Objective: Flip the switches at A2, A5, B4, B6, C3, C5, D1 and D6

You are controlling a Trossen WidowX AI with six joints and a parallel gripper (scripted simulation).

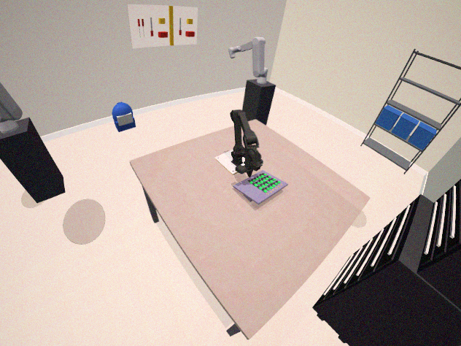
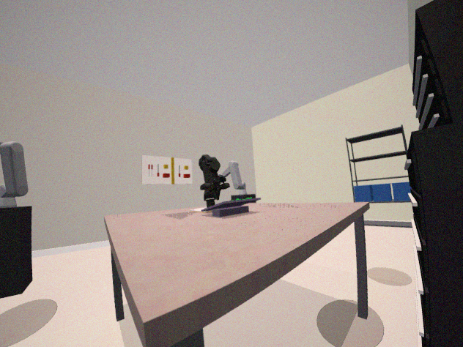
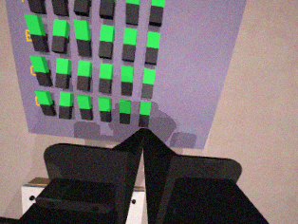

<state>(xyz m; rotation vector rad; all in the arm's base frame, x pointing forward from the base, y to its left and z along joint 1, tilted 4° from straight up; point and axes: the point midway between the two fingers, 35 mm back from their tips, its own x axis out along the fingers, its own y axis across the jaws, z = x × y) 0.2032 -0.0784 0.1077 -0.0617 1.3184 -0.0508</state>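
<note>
The purple switch panel (image 1: 242, 188) (image 2: 228, 211) (image 3: 199, 71) lies tilted on the table, with rows of green-and-black rocker switches (image 1: 265, 183) (image 3: 105, 71). My gripper (image 3: 144, 132) (image 1: 249, 172) is shut and empty, its fingers pressed together into one point. In the wrist view the tip sits at the near end of the last switch in row D, the D6 switch (image 3: 144, 110), at the panel's near right. I cannot tell whether the tip touches it. The top row is cut off by the frame edge. Orange row letters show at the panel's left edge.
The arm's white base plate (image 1: 226, 159) (image 3: 28, 196) lies just behind the panel on the brown table (image 1: 208, 231) (image 2: 209, 246). Another grey arm on a black pedestal (image 1: 257, 100) stands beyond the table. Shelves and black cabinets stand to the right.
</note>
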